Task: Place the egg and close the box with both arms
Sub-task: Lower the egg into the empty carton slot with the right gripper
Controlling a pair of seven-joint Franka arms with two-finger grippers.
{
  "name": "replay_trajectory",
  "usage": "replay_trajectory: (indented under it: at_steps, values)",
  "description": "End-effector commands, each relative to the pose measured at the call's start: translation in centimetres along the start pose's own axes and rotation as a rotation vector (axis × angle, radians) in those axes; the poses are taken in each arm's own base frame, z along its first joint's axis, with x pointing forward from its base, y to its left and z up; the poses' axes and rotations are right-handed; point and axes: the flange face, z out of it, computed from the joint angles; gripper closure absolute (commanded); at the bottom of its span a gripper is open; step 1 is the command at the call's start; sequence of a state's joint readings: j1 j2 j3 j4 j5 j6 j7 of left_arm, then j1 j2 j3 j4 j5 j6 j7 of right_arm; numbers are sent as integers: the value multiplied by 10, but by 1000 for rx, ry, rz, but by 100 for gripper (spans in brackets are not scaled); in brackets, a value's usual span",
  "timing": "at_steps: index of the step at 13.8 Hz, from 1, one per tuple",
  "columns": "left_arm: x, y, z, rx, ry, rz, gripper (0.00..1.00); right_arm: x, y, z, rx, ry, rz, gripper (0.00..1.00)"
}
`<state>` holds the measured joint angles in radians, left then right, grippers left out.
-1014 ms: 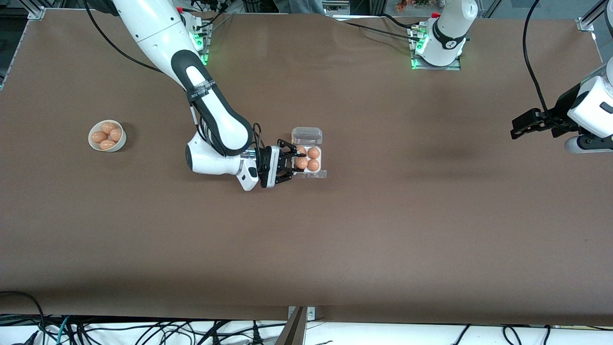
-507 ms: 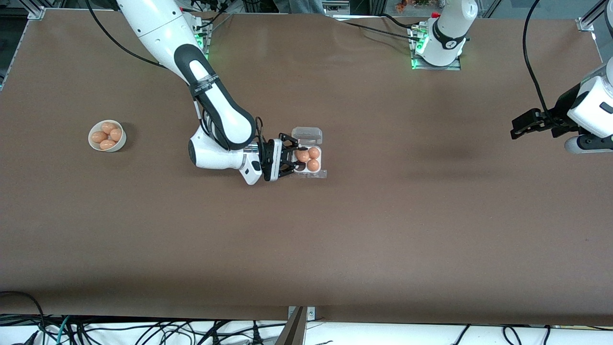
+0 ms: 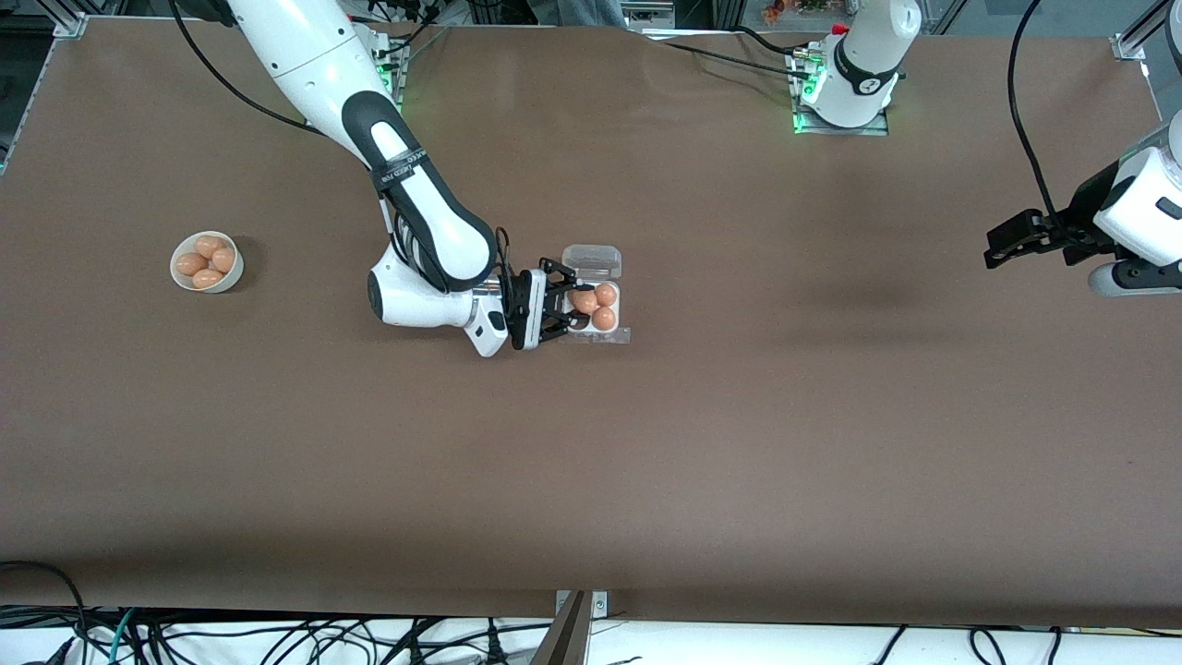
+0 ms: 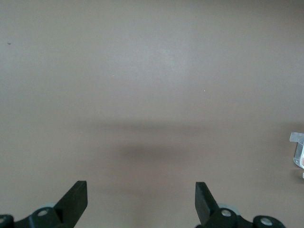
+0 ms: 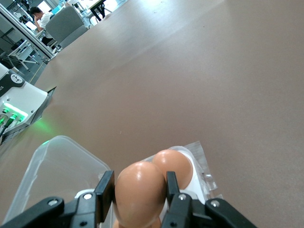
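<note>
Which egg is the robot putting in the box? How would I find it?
Look mid-table for the small clear-plastic egg carton with its lid open. Over the carton's end toward the right arm hangs the black right gripper. The smooth orange-brown egg is the only one pinched between the jaws; its neighbours sit in the carton's cells.

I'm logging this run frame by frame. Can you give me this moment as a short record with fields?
right gripper: shut on the egg, over the box
box lid: open
eggs in box: two plainly visible
left gripper: open, empty, waiting above the table at the left arm's end
bowl: holds more eggs, toward the right arm's end
</note>
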<state>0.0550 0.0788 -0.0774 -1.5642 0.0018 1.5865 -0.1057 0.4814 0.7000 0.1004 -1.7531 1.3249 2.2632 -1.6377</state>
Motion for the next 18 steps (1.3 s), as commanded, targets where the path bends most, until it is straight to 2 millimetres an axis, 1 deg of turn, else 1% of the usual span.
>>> replay_trajectory:
  at_steps: [1,6,9,10,11,12,13,14,18]
  values:
    - [0,-2,-2,-11,-7,17,0,2,9,6,-5,20,-18,72]
    - [0,-2,-1,-11,-7,17,0,12,18,4,-18,36,-40,71]
    - [0,-2,-1,-11,-7,17,0,6,22,7,-16,34,-35,70]
    - [0,-2,-1,-11,-7,17,0,5,23,7,-16,34,-32,66]
    - [0,-3,-1,-11,-7,16,0,5,23,7,-11,37,-29,64]
    - [0,-2,-1,-11,-7,17,0,6,22,7,-8,42,-25,58]
    - [0,-2,-1,-11,-7,17,0,5,23,5,-11,56,-13,37]
    - [0,-2,-1,-11,-7,17,0,5,23,6,-10,61,-8,1]
    - [0,-2,-1,-11,-9,17,0,13,20,0,0,73,-14,0]
